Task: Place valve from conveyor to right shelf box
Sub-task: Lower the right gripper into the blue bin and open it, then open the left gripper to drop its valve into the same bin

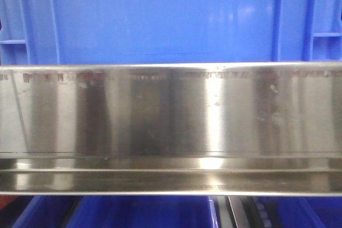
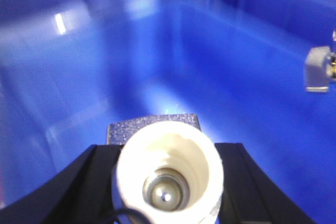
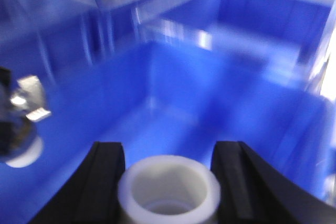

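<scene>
In the left wrist view a valve (image 2: 168, 145), seen end-on as a white hollow cylinder with a metal ball inside and a grey metal block behind it, sits between the black fingers of my left gripper (image 2: 168, 153), which is shut on it above the floor of the blue box (image 2: 220, 61). My right gripper (image 3: 168, 153) is shut on another white cylindrical valve (image 3: 128, 190) over a blue box (image 3: 184, 93). The conveyor is out of view.
The front view is filled by a shiny steel shelf rail (image 1: 171, 116) with a blue box (image 1: 160, 20) behind it and more blue bins below. A silver fitting with a white base (image 3: 21, 129) shows at the right wrist view's left edge, and a grey-white piece (image 2: 317, 69) at the left wrist view's right edge.
</scene>
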Robot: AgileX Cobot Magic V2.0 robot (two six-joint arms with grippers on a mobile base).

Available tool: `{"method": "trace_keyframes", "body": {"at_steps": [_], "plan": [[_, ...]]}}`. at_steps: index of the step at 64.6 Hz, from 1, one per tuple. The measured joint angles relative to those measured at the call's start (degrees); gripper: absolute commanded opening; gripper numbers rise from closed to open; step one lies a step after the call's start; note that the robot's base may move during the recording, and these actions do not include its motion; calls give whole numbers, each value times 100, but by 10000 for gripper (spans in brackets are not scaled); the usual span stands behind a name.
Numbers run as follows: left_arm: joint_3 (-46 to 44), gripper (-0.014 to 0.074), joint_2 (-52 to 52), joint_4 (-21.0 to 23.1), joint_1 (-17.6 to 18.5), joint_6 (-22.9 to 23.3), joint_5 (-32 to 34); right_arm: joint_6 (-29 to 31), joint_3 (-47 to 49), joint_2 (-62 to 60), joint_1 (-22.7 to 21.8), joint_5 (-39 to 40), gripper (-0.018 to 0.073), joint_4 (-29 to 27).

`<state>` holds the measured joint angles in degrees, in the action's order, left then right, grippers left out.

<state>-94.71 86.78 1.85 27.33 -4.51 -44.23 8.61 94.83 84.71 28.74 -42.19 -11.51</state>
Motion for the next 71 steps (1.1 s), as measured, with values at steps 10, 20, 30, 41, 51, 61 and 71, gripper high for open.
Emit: {"method": "trace_keyframes", "body": {"at_steps": [10,20,30,41,51,61,71], "plan": [[0,-111,383,0,0,0,-74,12,0,454,0,-188,-148,0],[0,-57,679,0,0,0,-294,12,0,882,0,-366,-36,0],[0,204,844,10,0,0,-504,12,0,1139,0,-536,220,0],[-16,526,872,10,0,0,-589,12,13,1209,0,-508,479,0],[-46,608,872,10,0,0,-535,12,66,1175,0,-461,530,0],[-46,599,829,32,0,0,-535,12,66,1082,0,-461,461,0],[-46,597,541,32,0,0,-535,12,66,701,0,-461,242,0]]}}
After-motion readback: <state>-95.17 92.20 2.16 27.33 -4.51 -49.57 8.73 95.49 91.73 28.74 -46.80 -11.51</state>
